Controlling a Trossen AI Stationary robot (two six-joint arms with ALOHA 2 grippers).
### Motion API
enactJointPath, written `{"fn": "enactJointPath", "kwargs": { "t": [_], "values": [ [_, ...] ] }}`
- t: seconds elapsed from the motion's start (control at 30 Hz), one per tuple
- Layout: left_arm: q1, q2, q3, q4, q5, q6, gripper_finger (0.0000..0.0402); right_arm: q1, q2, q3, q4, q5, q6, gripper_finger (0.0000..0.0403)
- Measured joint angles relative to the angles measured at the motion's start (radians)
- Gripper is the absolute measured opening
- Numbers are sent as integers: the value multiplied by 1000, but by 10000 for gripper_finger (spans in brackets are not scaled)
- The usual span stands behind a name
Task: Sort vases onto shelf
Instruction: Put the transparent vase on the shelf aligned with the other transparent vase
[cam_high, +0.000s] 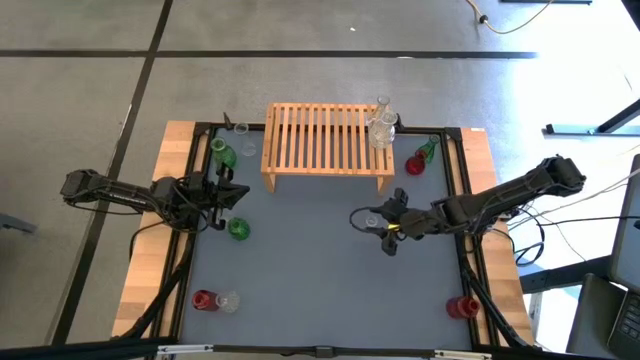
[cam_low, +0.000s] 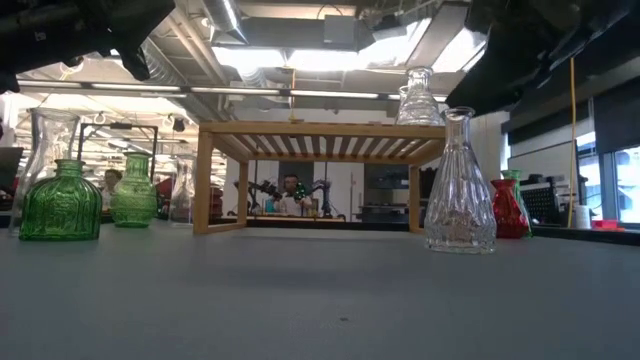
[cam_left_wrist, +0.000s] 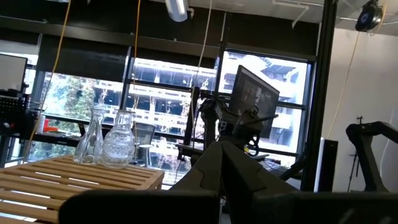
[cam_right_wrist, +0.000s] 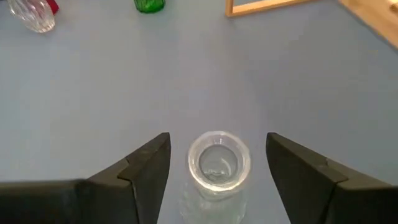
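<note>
Straddled by the spread fingers of the right gripper (cam_right_wrist: 217, 177), untouched, a clear vase (cam_right_wrist: 218, 165) stands before the shelf (cam_high: 328, 140); two clear vases (cam_high: 381, 125) stand upon it; no writing is legible

no readable text, no labels, no brand marks, no numbers on anything in view

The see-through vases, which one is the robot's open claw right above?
The lone clear vase mid-table, standing upright in front of the shelf. The right gripper straddles its mouth, fingers open. The other clear ones stand on the shelf or at the table's edges.
</note>
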Motion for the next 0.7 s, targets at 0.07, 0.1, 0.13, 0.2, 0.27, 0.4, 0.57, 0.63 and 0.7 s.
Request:
{"fn": "enactJointPath", "kwargs": {
  "t": [0.07,0.1,0.13,0.2,0.27,0.4,0.57,0.63,0.7],
  "values": [
    [0,0,0,0,0,0,2,0,22,0,4,0,0,250],
    [0,0,0,0,0,0,2,0,35,0,5,0,0,250],
    [0,0,0,0,0,0,2,0,45,0,4,0,1,250],
    [0,0,0,0,0,0,2,0,63,0,5,0,2,250],
    [0,0,0,0,0,0,2,0,79,0,7,0,2,250],
    [0,0,0,0,-1,2,2,0,103,0,7,0,3,250],
    [0,0,0,0,-3,3,2,0,116,0,8,0,3,226],
    [0,0,0,0,-4,3,2,0,116,0,9,0,3,205],
    [0,0,0,0,-4,3,2,0,116,0,8,0,3,180]
  ]
}}
